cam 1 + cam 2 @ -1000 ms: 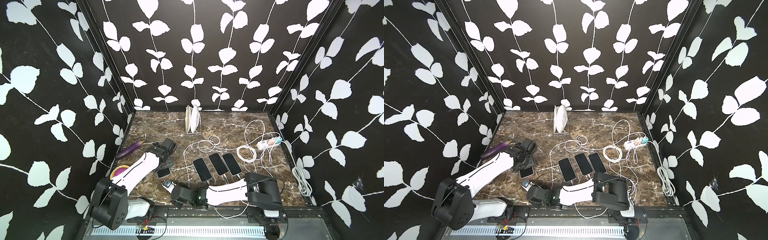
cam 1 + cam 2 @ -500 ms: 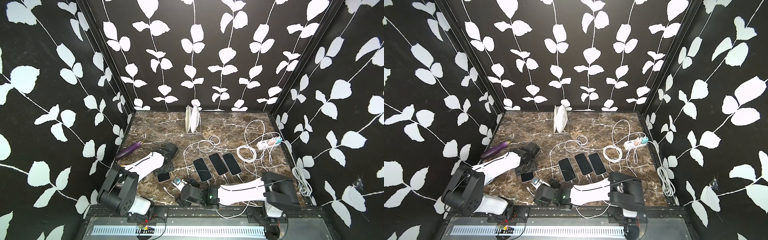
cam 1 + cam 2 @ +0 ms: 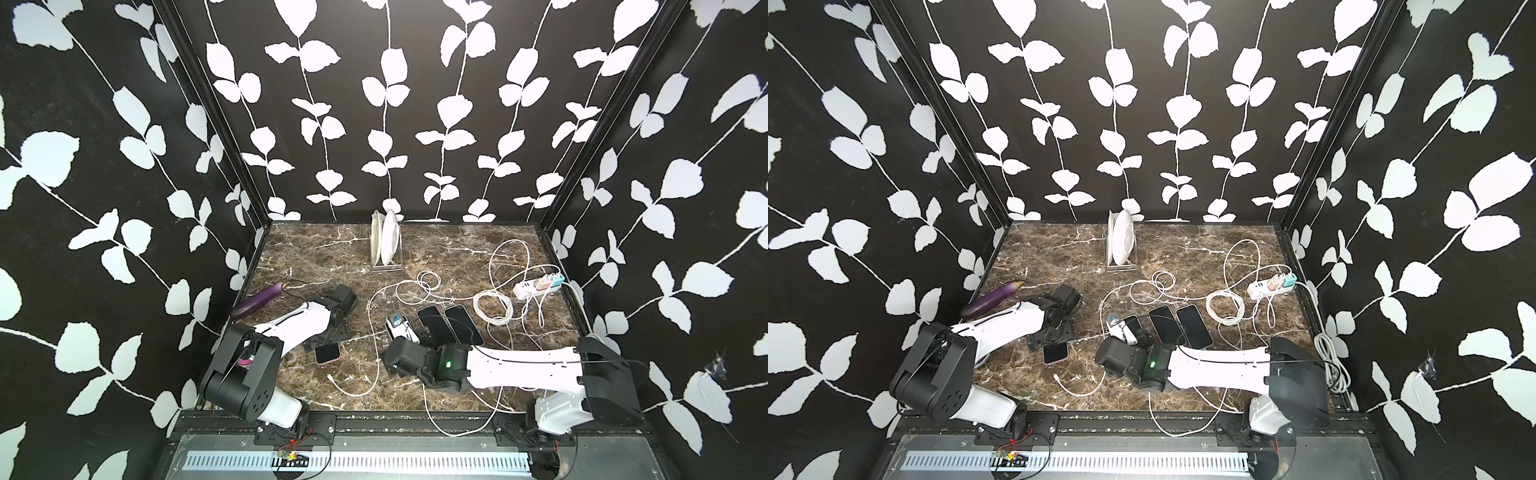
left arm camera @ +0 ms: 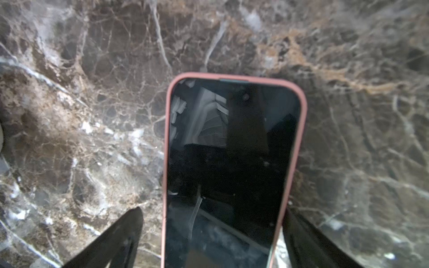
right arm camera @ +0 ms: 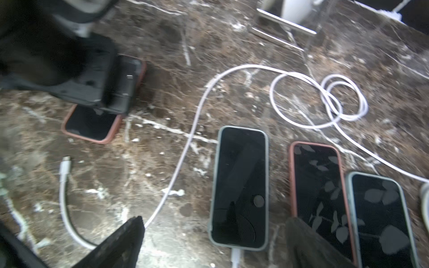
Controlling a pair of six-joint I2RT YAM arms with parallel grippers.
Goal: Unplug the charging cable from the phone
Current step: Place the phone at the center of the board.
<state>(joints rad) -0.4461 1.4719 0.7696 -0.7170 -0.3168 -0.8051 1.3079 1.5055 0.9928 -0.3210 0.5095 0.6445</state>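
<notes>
Clearly the left claw (image 4: 212,210) stands released astride the pink phone (image 4: 232,162), one finger (image 4: 301,232) close to the case; lifting crooked could drag it. Near it the cable (image 5: 185,143) lies on the table, its plug (image 5: 66,160) free of the phone. The right claw (image 5: 214,219), also spread and empty, hovers over a grey phone (image 5: 241,185); catching the slack cable there could drag the plug about. Brown veined marble (image 3: 311,249); black walls (image 3: 415,124) with white leaves.

white plates (image 3: 389,243) stand on edge in a wire rack (image 3: 386,268) at the back edge of the counter (image 3: 316,253) (brown marble); a purple eggplant (image 3: 258,300) lies by its left edge, a white power strip (image 3: 525,289) near the right edge
</notes>
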